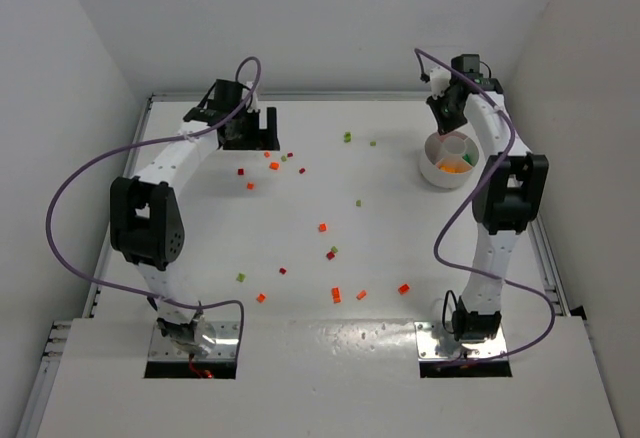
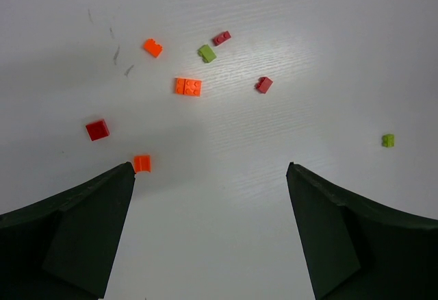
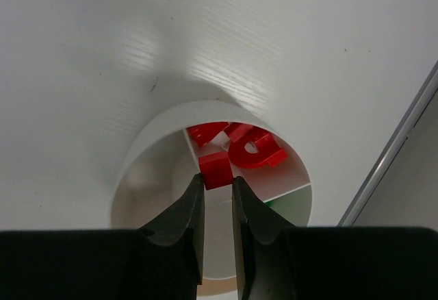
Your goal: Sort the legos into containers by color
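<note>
Top view: the table (image 1: 400,258) is flat, white & a bit shiny, w/ plain white walls round it. Little hard plastic legos (image 1: 323,227), red, orange & green, lie spread over the middle. The round white dish (image 1: 432,170) sits at the far right, w/ orange & green bits in it. The left gripper (image 1: 243,134) is held up at the far left, near a small bunch of bricks. The right gripper (image 1: 447,115) hangs over the dish's far edge. Purple cables (image 1: 60,208) loop off both arms.

Left wrist view: the left gripper (image 2: 212,235) has its two dark, smooth fingers wide apart, w/ nothing between them. Ahead on the table lie an orange double brick (image 2: 187,86) w/ round bumps on top, a red square brick (image 2: 97,129), a green brick (image 2: 207,53) & a few more red and orange ones. One small orange brick (image 2: 142,164) is just beside the left finger's tip. A tiny green piece (image 2: 388,140) lies off to the right, well apart. The table has fine lines like wood grain & some grey scuff marks.

Right wrist view: the right gripper (image 3: 217,182) has its fingers nearly together, pinching a red brick (image 3: 215,168) at the tips. It is over the dish (image 3: 137,170), by the part that has a red pile (image 3: 259,151). A bit of green shows in the next part. The dish wall is thin, smooth & white. A grey metal strip (image 3: 400,142) runs along the table's right side.
</note>
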You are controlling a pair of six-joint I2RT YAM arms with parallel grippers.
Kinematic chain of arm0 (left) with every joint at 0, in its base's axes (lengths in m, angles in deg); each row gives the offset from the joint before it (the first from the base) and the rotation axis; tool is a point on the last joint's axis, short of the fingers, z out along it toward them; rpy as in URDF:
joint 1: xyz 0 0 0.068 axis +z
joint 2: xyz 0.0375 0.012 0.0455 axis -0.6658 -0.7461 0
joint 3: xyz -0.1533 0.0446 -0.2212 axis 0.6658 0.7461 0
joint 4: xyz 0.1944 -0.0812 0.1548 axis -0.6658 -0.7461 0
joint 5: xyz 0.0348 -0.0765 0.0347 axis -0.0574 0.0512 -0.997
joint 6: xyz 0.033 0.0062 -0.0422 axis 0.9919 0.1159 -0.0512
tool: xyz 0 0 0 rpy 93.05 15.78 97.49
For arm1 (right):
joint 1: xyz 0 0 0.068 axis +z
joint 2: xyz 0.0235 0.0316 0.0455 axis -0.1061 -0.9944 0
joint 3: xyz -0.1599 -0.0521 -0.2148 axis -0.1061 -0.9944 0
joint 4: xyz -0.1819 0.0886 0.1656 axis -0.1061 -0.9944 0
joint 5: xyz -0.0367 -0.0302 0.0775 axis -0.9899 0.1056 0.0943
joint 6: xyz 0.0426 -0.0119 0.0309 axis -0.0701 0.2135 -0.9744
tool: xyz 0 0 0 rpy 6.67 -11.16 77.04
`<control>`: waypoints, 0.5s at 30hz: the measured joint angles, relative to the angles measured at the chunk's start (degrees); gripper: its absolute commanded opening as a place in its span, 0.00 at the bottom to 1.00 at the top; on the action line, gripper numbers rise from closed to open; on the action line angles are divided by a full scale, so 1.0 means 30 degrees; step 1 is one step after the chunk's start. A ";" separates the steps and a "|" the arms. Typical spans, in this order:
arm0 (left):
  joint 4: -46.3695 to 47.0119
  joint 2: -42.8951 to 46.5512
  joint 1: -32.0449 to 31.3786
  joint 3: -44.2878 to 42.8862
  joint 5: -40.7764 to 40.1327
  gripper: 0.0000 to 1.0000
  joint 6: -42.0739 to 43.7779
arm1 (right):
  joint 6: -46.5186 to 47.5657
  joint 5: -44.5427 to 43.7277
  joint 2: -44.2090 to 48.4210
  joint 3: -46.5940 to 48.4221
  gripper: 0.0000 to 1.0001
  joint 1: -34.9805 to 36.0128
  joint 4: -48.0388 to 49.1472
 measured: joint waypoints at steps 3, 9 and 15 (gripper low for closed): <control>-0.0095 0.0000 -0.0066 0.0000 0.0000 1.00 0.0007 | -0.0109 -0.0240 -0.0678 0.0590 0.01 -0.0175 -0.0080; -0.0219 -0.0022 -0.0109 0.0000 0.0000 1.00 0.0036 | -0.0291 -0.0678 -0.1217 0.1035 0.19 -0.0321 -0.0517; -0.0568 -0.0707 -0.0182 -0.0474 0.0095 1.00 0.0605 | -0.0459 -0.0699 -0.1297 0.1209 0.38 -0.0335 -0.0663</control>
